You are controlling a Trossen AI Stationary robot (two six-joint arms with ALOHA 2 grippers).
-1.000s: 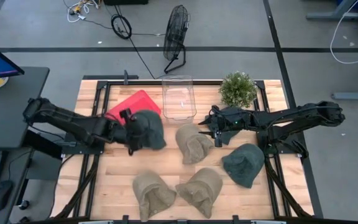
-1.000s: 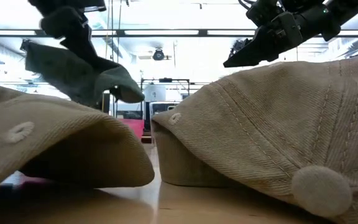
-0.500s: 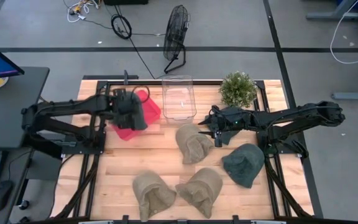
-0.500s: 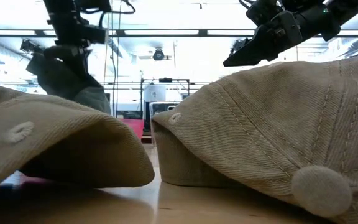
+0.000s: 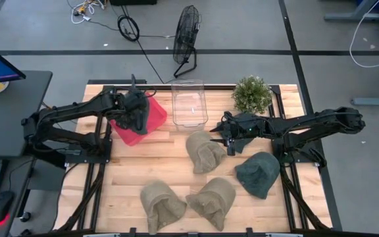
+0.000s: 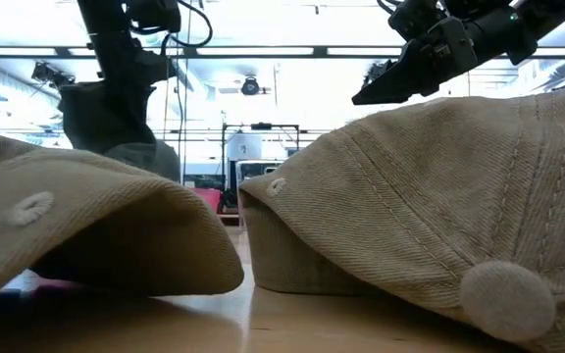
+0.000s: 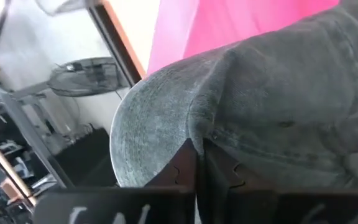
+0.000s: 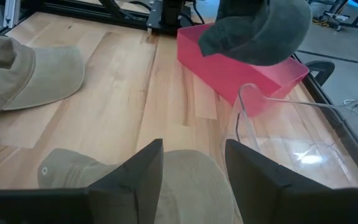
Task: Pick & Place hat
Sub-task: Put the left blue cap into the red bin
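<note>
grey hat held over the red bin

my left gripper has its fingers pressed together on a fold of the grey hat, pinching the fabric. in the high view the hat hangs above the red bin at the far left part of the table, covering much of the bin's left half. from my right wrist the hat shows above the bin's rim; i cannot tell whether it touches the bin. in the low view the hat dangles from my left arm, behind the tan hats up front

my right gripper hovers with fingers partly open and nothing between them, just above the far edge of the middle tan hat. the clear bin sits just beside the red bin, toward the table's far centre, with a plant to its right

two more tan hats lie at the near edge, one left and one right, touching each other. a second dark hat lies on the right side, below my right arm
</note>
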